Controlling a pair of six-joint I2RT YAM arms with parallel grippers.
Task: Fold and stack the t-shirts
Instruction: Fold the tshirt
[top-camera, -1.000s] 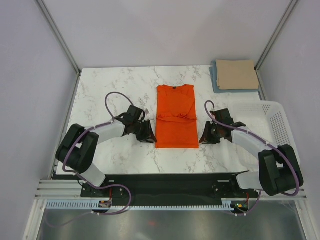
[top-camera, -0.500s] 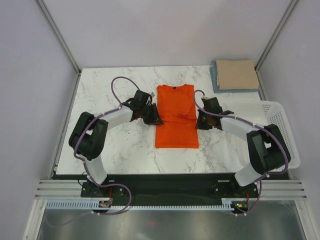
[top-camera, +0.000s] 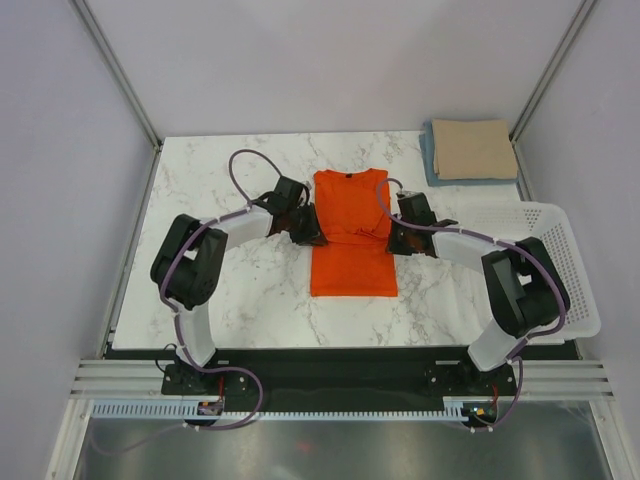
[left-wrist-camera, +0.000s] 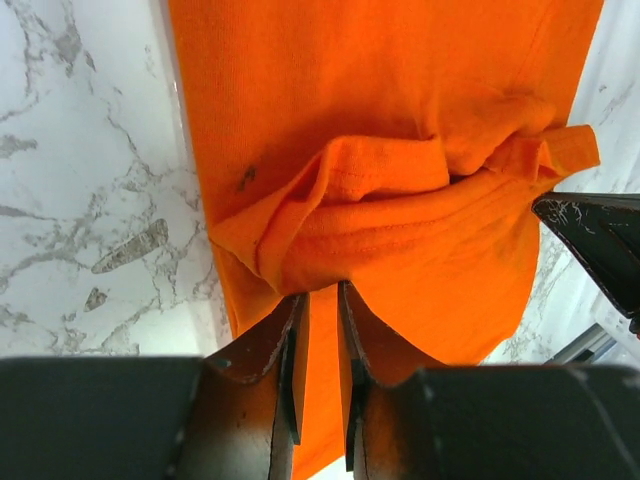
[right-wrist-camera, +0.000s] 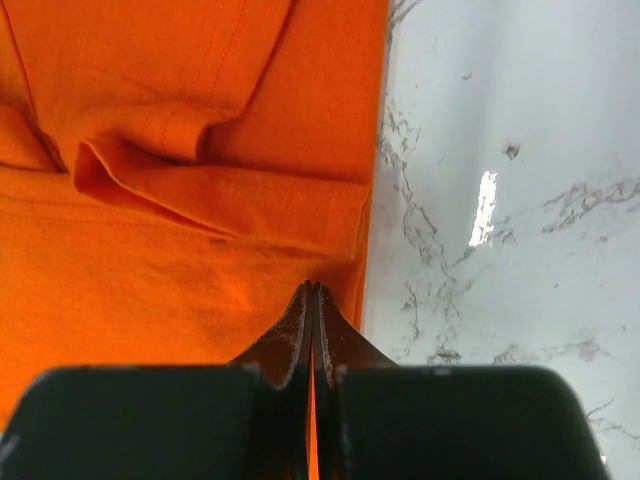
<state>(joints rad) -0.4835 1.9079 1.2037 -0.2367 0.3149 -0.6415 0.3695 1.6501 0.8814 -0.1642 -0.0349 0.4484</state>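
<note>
The orange t-shirt (top-camera: 352, 250) lies lengthwise mid-table, sleeves folded in, with a bunched ridge (left-wrist-camera: 400, 210) across its middle. My left gripper (top-camera: 308, 228) sits at the shirt's left edge. Its jaws (left-wrist-camera: 320, 290) stand a narrow gap apart, flat orange cloth showing between them, the tips tucked at the ridge's lower edge. My right gripper (top-camera: 392, 236) is at the right edge, its fingers (right-wrist-camera: 313, 288) pressed together over the cloth just below a folded hem (right-wrist-camera: 230, 200). I cannot tell whether cloth is pinched. The tan t-shirt (top-camera: 473, 148) lies folded on the light blue one (top-camera: 429, 152) at the back right.
A white perforated basket (top-camera: 553, 250) hangs over the table's right edge, close behind the right arm. Marble tabletop (top-camera: 230, 290) shows on both sides of the orange shirt. Frame posts and pale walls enclose the table.
Both grippers moved from the shirt's bottom corners up to its middle and inward against its side edges. The right jaws closed fully and the left narrowed. The shirt's outline has not shifted.
</note>
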